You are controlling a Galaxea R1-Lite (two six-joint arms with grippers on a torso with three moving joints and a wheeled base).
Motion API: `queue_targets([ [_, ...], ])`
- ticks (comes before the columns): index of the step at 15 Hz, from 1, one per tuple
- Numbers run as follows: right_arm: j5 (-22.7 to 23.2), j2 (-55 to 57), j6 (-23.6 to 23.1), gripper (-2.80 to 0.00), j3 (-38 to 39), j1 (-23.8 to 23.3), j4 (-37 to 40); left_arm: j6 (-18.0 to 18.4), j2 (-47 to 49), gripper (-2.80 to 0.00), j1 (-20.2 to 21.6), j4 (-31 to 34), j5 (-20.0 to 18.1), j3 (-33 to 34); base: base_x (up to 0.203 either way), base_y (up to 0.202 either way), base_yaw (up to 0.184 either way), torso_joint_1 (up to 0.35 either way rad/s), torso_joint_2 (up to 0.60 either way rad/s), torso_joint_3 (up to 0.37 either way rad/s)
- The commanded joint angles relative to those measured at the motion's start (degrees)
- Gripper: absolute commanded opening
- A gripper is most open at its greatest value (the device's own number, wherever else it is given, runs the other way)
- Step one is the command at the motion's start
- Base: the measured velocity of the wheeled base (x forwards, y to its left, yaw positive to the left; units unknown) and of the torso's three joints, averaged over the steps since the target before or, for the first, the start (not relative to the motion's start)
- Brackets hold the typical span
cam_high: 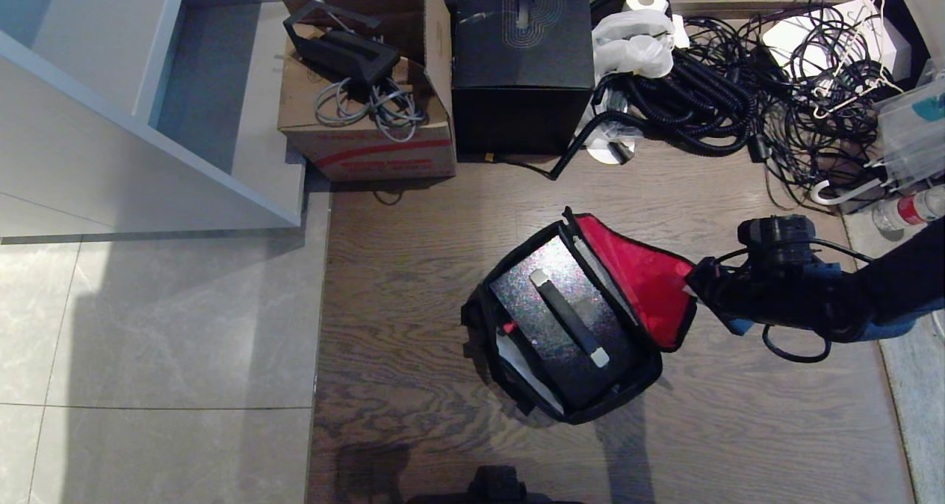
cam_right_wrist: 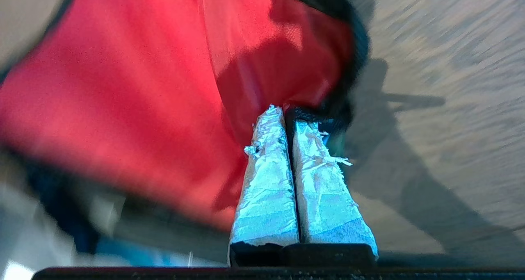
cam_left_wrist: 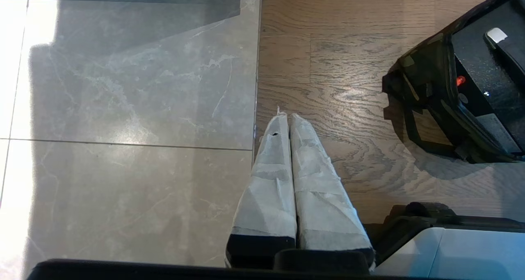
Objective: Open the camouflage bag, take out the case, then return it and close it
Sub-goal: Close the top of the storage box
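pinching the camouflage bag lid's black edge, right gripper jaws clamped

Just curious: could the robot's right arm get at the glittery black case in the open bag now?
Probably not yet: the right gripper is shut on the camouflage bag's red-lined lid, though the case lies uncovered.

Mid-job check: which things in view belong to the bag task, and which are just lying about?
Job:
camouflage bag, lid open, red lining up
case, inside the bag
right gripper, shut on the lid's edge

Lying about:
cardboard box
large black box
cable tangle
plastic bottle
left gripper, shut, idle over the floor
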Motion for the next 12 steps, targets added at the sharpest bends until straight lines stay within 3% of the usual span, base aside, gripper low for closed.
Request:
queue_targets([
  [1,0.2,-7.2,-0.6,-2.8,6.4,3.9,-1.6,0.0,-0.1,-2.8,0.0,0.0,0.0,0.0,0.0,0.0,0.0,0.0,0.0,0.0],
  [7,0.0,-13.2,-1.5,-2.8,17.9,15.3,-7.0,0.0,0.0,-2.8,0.0,0.0,0.0,0.0,0.0,0.0,0.0,0.0,0.0,0.0],
  [11,0.1,-14.2,-1.5,-2.8,19.8,17.5,-7.2,0.0,-0.1,-2.8,0.0,0.0,0.0,0.0,0.0,0.0,0.0,0.0,0.0,0.0],
  [12,0.1,-14.1,-1.5,-1.73,19.8,17.6,-7.0,0.0,-0.1,-2.8,0.0,0.0,0.0,0.0,0.0,0.0,0.0,0.0,0.0,0.0],
])
